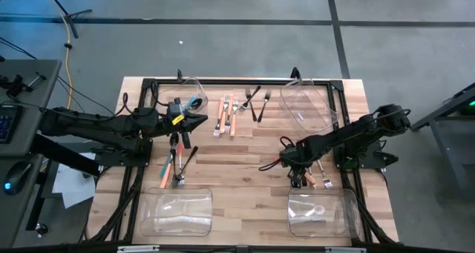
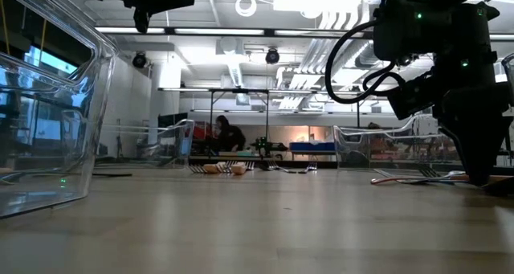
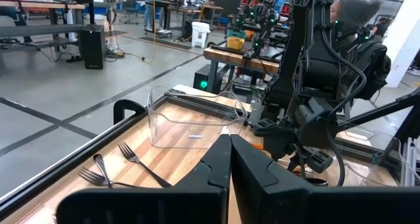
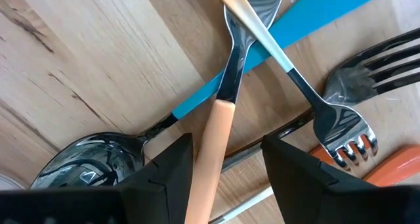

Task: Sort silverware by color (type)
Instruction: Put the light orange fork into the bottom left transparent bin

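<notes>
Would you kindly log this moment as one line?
right gripper: open, straddling orange-handled utensil in pile | left gripper: shut, empty, raised over table

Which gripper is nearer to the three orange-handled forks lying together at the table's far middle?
Left. The left gripper, shut, hovers just beside the orange-handled forks; the right gripper is open over another pile, much farther away.

No readable text — no legible labels, no numbers.
</notes>
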